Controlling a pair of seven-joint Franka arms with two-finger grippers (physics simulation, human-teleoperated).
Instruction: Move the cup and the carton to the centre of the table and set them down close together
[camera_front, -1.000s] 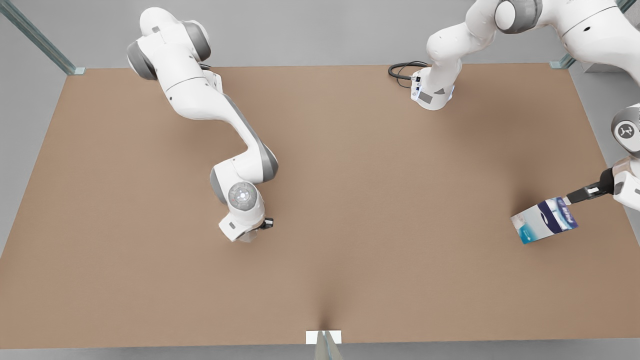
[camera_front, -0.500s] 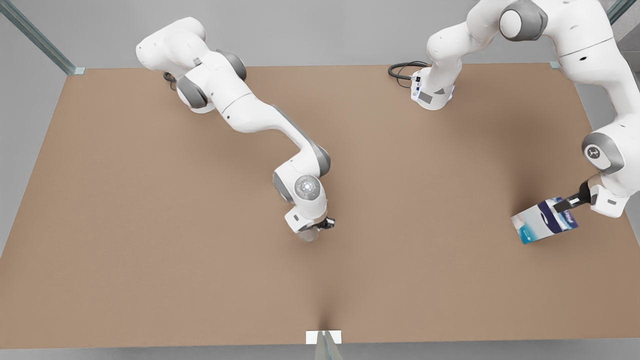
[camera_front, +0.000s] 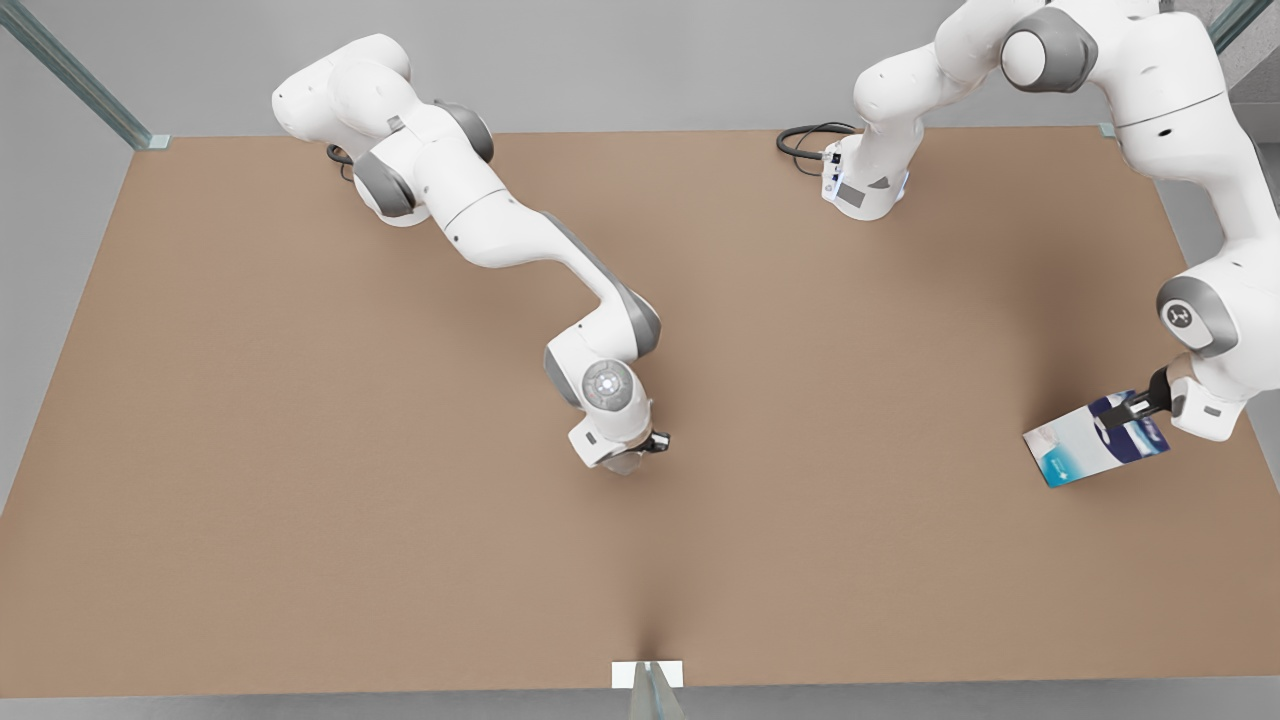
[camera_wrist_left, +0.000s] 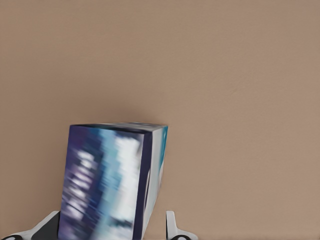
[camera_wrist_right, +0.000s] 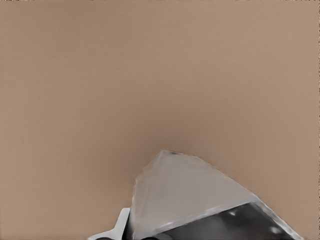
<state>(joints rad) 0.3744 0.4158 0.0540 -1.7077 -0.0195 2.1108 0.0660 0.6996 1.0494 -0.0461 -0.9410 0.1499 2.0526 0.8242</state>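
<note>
The carton (camera_front: 1085, 450), white with navy and teal panels, lies tilted on the table (camera_front: 300, 450) near the edge at the front view's right. My left gripper (camera_front: 1125, 410) is at its upper end, open. In the left wrist view its fingertips (camera_wrist_left: 171, 226) stand on either side of the carton (camera_wrist_left: 110, 180), with a thin gap on one side. My right gripper (camera_front: 632, 452) is near the table's middle, shut on the pale faceted cup (camera_front: 622, 463). The right wrist view has the cup (camera_wrist_right: 185, 195) in that gripper (camera_wrist_right: 190, 231), just above the tabletop.
Two white arm bases stand at the table's far edge, each with a black cable (camera_front: 805, 140) beside it. A small white bracket (camera_front: 647, 675) sits at the near edge. Bare tan tabletop lies between the cup and the carton.
My right gripper carried the cup toward the front view's right into the table's middle, then nearly stopped. My left gripper closed in on the carton until its fingers straddled it.
</note>
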